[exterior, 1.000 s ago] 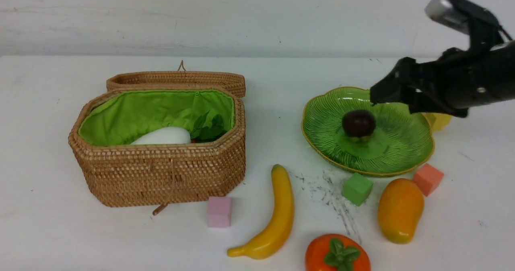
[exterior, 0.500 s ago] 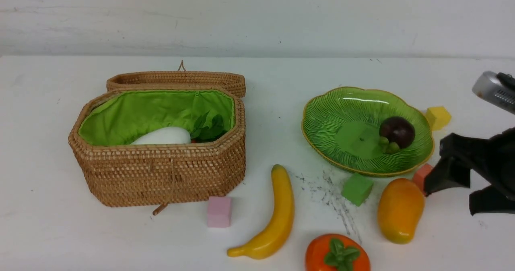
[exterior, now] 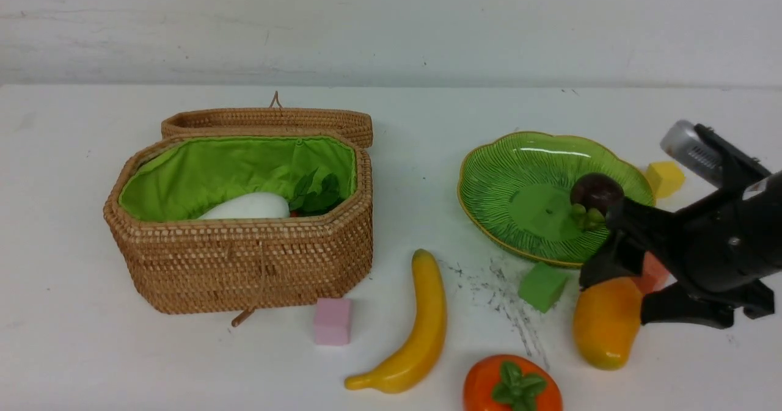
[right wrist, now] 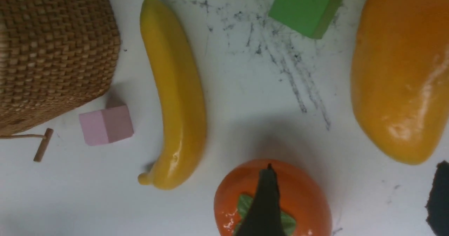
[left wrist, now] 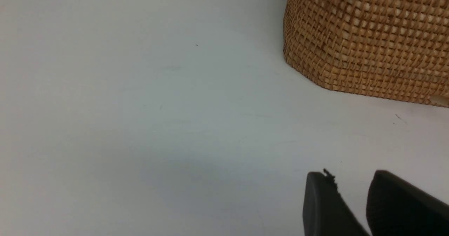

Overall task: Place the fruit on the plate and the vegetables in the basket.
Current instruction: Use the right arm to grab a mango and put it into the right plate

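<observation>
The basket [exterior: 244, 264] stands open at the left, holding the white eggplant [exterior: 247, 206] and green leaves [exterior: 317, 191]. The long purple eggplant is out of view. The dark purple fruit [exterior: 595, 192] lies on the right part of the green plate [exterior: 507, 173]. The banana [exterior: 424, 322], the mango [exterior: 602, 331] and the orange-red fruit [exterior: 510, 389] lie on the table in front. My right gripper [exterior: 617, 298] is open and empty, just above the mango's far end. In the right wrist view the mango [right wrist: 400, 74] lies beyond the fingertips and one finger shows over the orange-red fruit [right wrist: 301, 194]. My left gripper [left wrist: 350, 194] is empty, jaws almost together, beside the basket [left wrist: 368, 39].
Foam cubes lie about: pink [exterior: 333, 320] in front of the basket, green [exterior: 540, 286] by the plate's front rim, red [exterior: 654, 273] behind my right gripper, yellow [exterior: 665, 178] right of the plate. The basket lid [exterior: 269, 121] lies open behind. Dark scuff marks [exterior: 507, 301] streak the table.
My right gripper left the plate, dropped to the right, then moved left over the mango. The purple fruit rolled from the plate's centre to its right side.
</observation>
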Controlling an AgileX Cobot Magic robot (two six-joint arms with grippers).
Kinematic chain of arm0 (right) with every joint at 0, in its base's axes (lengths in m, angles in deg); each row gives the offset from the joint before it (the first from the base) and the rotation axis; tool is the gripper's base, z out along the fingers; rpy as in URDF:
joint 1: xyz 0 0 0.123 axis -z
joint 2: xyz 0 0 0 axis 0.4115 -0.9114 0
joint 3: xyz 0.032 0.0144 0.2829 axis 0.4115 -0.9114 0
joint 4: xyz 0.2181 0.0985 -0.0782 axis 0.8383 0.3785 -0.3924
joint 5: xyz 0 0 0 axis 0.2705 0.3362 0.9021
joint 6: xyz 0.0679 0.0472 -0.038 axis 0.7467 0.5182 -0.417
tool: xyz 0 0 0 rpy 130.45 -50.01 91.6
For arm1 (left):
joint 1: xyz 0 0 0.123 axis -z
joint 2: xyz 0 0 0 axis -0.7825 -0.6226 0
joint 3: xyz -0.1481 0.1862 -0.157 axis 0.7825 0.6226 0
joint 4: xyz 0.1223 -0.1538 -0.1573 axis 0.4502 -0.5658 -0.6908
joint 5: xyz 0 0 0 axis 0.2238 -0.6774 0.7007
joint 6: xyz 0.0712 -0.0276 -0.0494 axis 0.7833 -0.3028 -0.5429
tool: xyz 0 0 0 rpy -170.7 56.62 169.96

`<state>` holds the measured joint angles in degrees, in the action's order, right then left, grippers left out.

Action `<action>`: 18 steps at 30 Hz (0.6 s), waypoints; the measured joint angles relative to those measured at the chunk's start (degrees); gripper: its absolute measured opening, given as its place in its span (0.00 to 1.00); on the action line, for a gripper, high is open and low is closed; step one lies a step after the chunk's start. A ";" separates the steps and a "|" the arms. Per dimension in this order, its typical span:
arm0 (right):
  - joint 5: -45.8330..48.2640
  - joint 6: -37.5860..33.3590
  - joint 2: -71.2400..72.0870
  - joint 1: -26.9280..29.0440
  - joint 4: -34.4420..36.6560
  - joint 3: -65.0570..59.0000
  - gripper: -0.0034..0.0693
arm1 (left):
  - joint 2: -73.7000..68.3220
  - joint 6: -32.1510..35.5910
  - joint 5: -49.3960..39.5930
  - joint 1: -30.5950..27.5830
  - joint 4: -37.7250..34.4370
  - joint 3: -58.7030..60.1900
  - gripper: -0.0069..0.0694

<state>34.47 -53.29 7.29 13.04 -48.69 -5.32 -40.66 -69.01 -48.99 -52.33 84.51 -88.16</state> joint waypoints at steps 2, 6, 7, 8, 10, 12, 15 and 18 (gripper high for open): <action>-1.23 0.49 -1.31 -0.93 -0.06 0.00 0.85 | 0.00 0.00 0.00 0.00 0.00 0.00 0.34; -3.68 5.55 -5.23 -1.86 -2.98 0.00 0.85 | 0.00 0.00 0.00 0.00 0.00 0.00 0.35; -4.26 6.91 -5.76 -1.86 -4.41 0.00 0.85 | 0.00 0.00 0.00 0.00 0.00 0.00 0.35; -4.68 8.64 -6.27 -1.86 -6.31 0.00 0.85 | 0.00 0.00 0.00 0.00 0.00 0.00 0.35; -4.83 11.68 -6.71 -1.86 -9.98 0.06 0.85 | 0.00 0.00 0.00 0.00 0.00 0.00 0.35; -4.22 13.71 -6.78 -1.86 -12.96 0.56 0.85 | 0.00 0.00 0.00 0.00 0.00 0.00 0.35; -2.26 16.70 -6.78 -1.86 -17.77 2.14 0.85 | 0.00 0.00 0.00 0.00 0.00 0.00 0.35; -2.33 19.36 -6.78 -1.86 -21.17 2.80 0.85 | 0.00 0.00 0.00 0.00 0.00 0.00 0.36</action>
<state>32.14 -33.94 0.51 11.18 -69.86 -2.51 -40.66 -69.01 -48.99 -52.33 84.51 -88.16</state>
